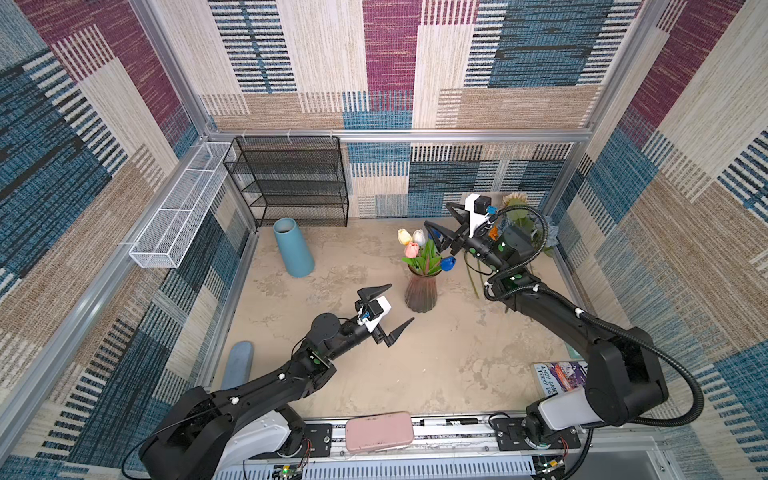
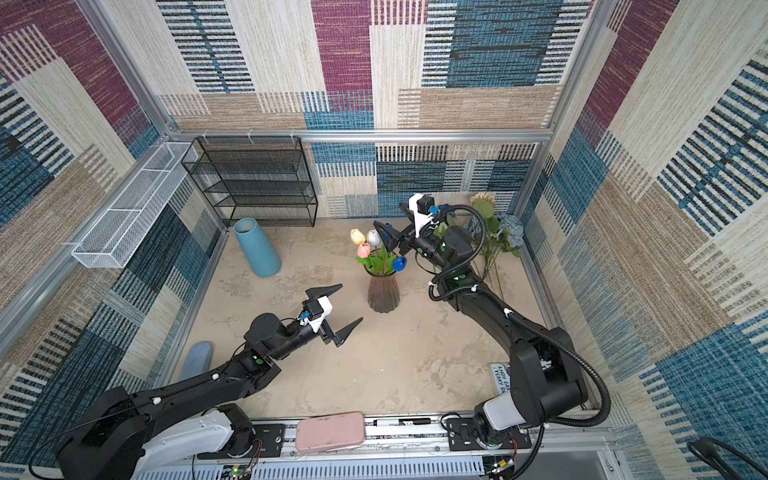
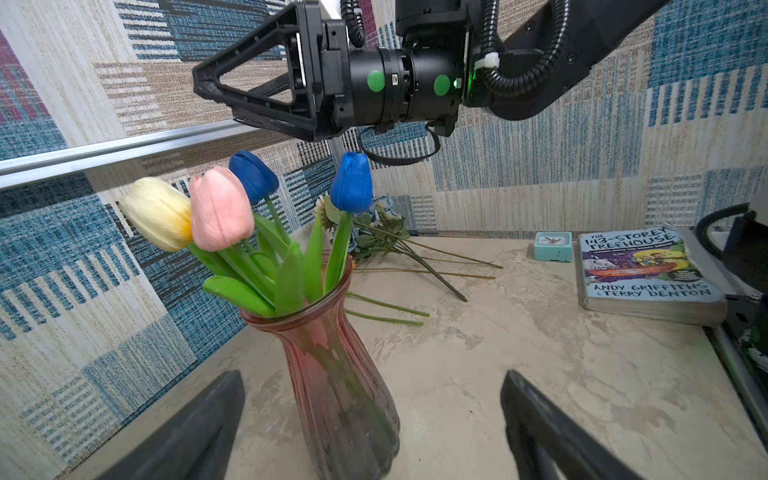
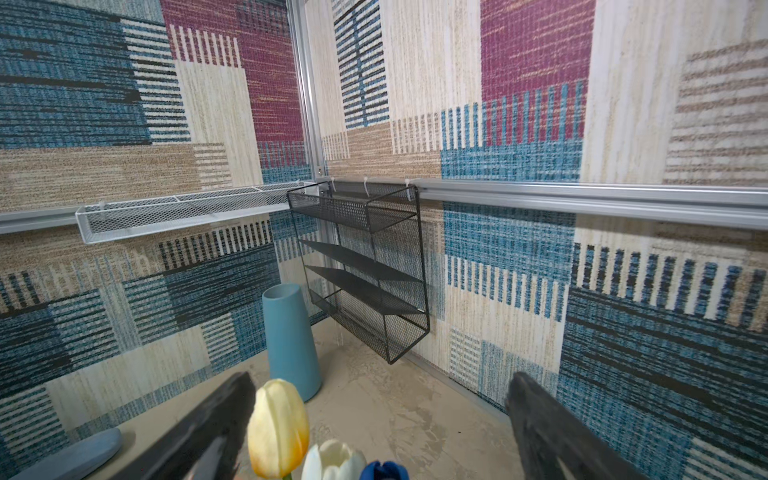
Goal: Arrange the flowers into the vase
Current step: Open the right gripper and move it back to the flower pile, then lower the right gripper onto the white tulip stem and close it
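- Right gripper (image 1: 437, 214): jaws spread wide, nothing between them; it hangs above the tulip heads, just to their far side, touching none of them.
- Left gripper (image 1: 402, 302): jaws wide apart too, empty, well above the table (image 1: 436, 374), near the vase on its left and not touching it.
- Vase (image 1: 422, 295): ribbed pinkish glass, upright mid-table, between the two grippers.
- Flowers in the vase: cream tulip (image 3: 160, 212), pink tulip (image 3: 220, 208) and two blue tulips (image 3: 253, 174) (image 3: 352, 180), with a white tulip (image 1: 419, 237) behind; all stems go down through the neck.
- Loose flowers (image 2: 492, 232): sunflower and dusty-blue blooms lying in the far right corner, stems flat on the table, well apart from the vase.
- Blue vase (image 1: 293, 249): far left, empty, in front of the black mesh shelf (image 1: 291, 178).
- Book (image 3: 644, 270) and small teal clock (image 3: 552, 246): by the right edge.
- Pink case (image 1: 379, 430): on the front rail.
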### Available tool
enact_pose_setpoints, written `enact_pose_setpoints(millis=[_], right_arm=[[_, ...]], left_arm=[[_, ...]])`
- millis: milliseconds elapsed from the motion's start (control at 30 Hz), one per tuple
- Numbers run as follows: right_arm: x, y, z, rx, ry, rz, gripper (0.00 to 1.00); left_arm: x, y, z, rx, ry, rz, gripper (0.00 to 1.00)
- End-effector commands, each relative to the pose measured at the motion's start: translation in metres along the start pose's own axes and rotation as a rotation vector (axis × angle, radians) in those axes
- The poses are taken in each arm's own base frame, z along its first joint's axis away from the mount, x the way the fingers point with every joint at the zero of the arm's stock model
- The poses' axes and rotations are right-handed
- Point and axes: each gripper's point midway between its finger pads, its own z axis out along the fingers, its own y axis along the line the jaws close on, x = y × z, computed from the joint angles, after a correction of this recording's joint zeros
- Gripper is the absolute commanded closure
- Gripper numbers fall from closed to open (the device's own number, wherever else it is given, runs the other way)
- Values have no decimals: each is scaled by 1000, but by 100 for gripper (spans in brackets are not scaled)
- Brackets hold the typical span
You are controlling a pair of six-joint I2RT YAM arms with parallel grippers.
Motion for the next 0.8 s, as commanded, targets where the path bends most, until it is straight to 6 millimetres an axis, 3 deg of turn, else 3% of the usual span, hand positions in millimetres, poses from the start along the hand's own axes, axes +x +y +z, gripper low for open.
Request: enact_pose_setpoints(millis=[0, 67, 167, 333, 400, 567, 767], right_arm=[[-2, -26, -2, 163, 58, 57, 3], [-4, -47, -3, 269, 101, 87, 6], [11, -89, -8, 385, 214, 159, 18], [80, -167, -40, 548, 425, 322, 49], [112, -186, -51, 618, 515, 330, 54], [184, -215, -70, 733, 733, 327, 61], [245, -229, -75, 750, 882, 368, 63]], left_arm=[[-13, 2, -1, -5, -35, 13, 1], [-17, 1, -3, 1, -39, 18, 1], [-21, 0, -6, 9, -32, 30, 1], [-13, 2, -10, -10, -3, 50, 1], [-8, 2, -10, -18, 6, 49, 1], [4, -3, -6, 9, 35, 30, 1], [15, -4, -1, 18, 61, 21, 1]])
